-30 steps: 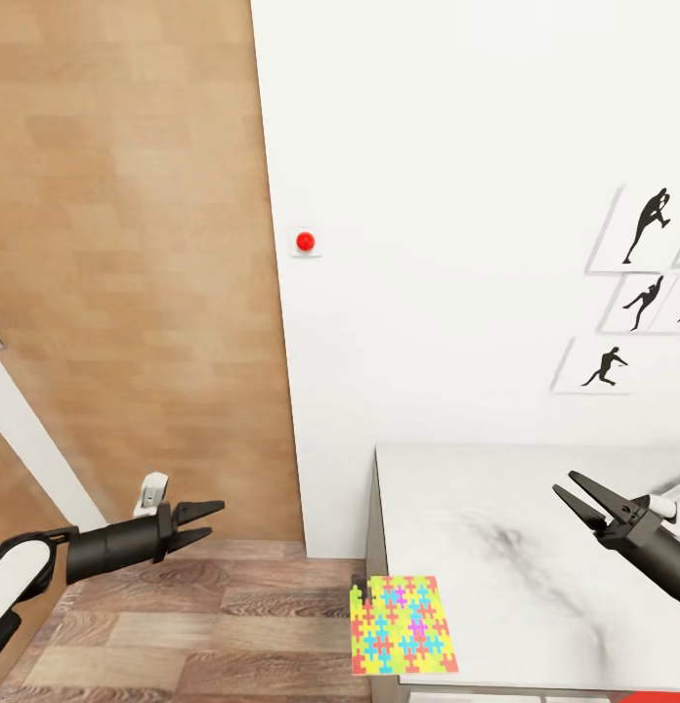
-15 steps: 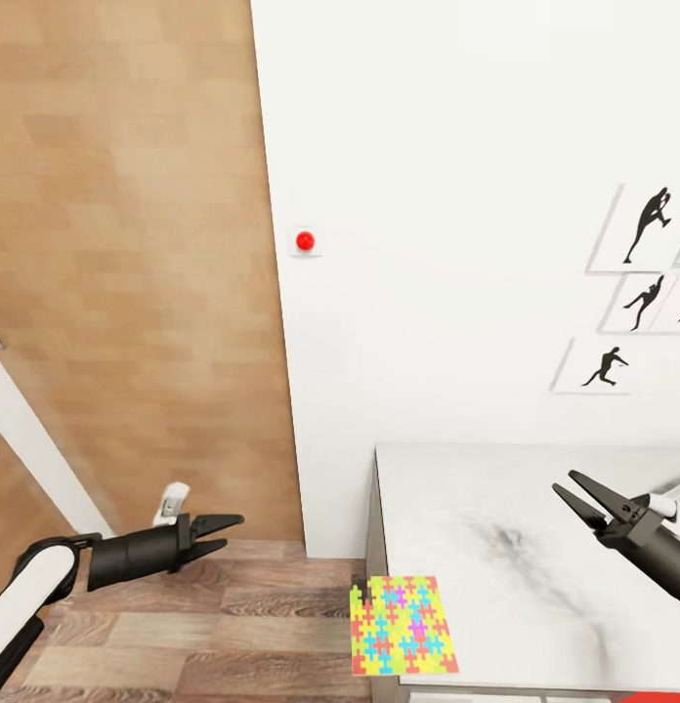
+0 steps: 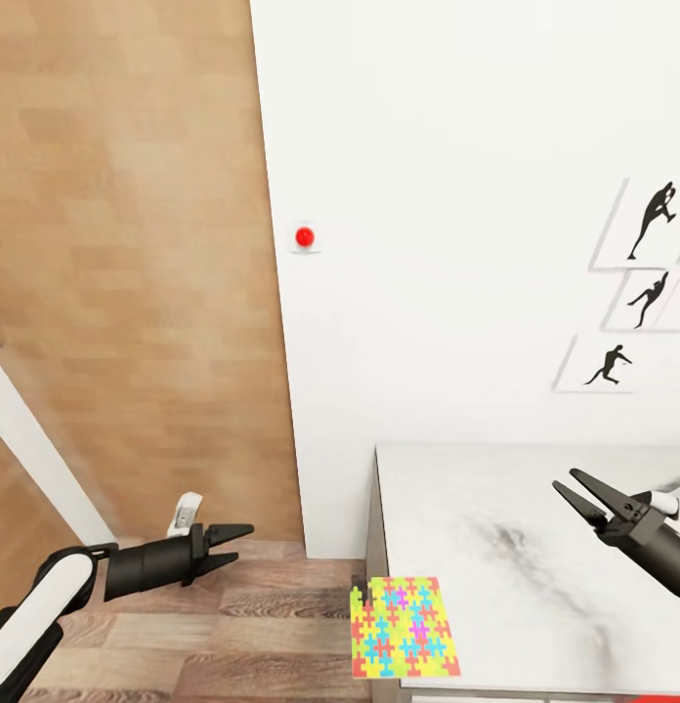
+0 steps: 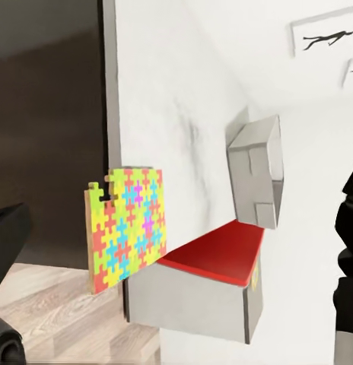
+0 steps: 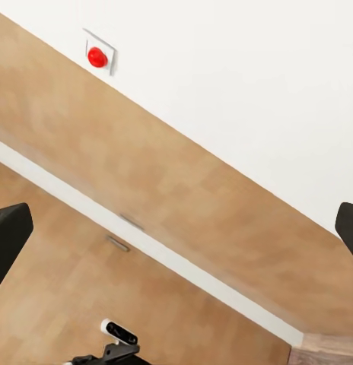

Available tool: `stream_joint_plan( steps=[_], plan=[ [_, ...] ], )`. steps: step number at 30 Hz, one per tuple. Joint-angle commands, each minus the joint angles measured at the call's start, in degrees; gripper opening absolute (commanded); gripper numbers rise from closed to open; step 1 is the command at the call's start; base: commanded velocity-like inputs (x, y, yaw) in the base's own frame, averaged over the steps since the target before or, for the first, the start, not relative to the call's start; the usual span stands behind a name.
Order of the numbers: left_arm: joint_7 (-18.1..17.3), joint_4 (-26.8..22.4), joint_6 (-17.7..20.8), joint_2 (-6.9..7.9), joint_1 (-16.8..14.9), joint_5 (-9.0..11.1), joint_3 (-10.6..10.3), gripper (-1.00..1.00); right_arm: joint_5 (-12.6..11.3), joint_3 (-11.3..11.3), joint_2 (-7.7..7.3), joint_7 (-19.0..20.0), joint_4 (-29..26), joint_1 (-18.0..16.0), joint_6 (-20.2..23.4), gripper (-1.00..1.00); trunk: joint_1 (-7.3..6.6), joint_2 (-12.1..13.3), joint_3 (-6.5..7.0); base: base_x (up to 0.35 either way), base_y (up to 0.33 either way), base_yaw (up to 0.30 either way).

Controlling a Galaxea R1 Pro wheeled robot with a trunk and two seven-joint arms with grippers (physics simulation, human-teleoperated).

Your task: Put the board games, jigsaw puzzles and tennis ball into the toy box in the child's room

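Jigsaw puzzle (image 3: 402, 626) (yellow, blue, pink, green) overhangs table (image 3: 535, 547); both end effectors apart.

Head view above table (image 3: 535, 547) corner

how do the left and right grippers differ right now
The left gripper hangs over the wood floor, beside the table; the right gripper hangs above the tabletop. The left points toward the table, the right toward the wall, up-left in the head view. Their jaws gape about equally wide. Both are open, dark and empty.
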Motion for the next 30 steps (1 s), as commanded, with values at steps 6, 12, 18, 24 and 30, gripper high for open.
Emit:
stream_joint_plan(
  steps=[6,12,18,24,30],
  plan=[
    [-0.7,0.6,0.1,-0.05,-0.1,-0.5,-0.4,1.0,-0.1,0.2,-0.01,0.1,-0.3,0.0,0.6,1.0,1.35,-2.5,-1.19,0.0,0.0,0.0],
    [-0.7,0.7,0.2,-0.35,-0.1,-0.4,-1.7,1.0,-0.1,0.3,0.0,1.8,-1.7,-0.1,3.7,1.0,2.66,-4.9,-2.26,0.0,0.0,0.0],
    [-0.7,1.8,0.4,-1.24,-0.1,-0.4,-3.5,1.0,-0.1,1.3,0.77,5.1,-2.0,0.0,7.0,1.0,3.98,-7.3,-3.34,0.0,0.0,0.0],
    [-0.7,2.4,0.5,-2.69,-0.1,-0.6,-4.7,1.0,0.1,9.7,2.71,5.3,-2.1,-0.1,7.2,1.0,5.3,-9.7,-4.42,0.0,0.0,0.0],
    [-0.7,2.5,0.5,-3.11,-0.1,-0.6,-5.1,1.0,0.2,14.6,3.25,4.3,-2.2,-0.3,6.9,1.0,6.62,-12.1,-5.5,0.0,0.0,0.0]
  ],
)
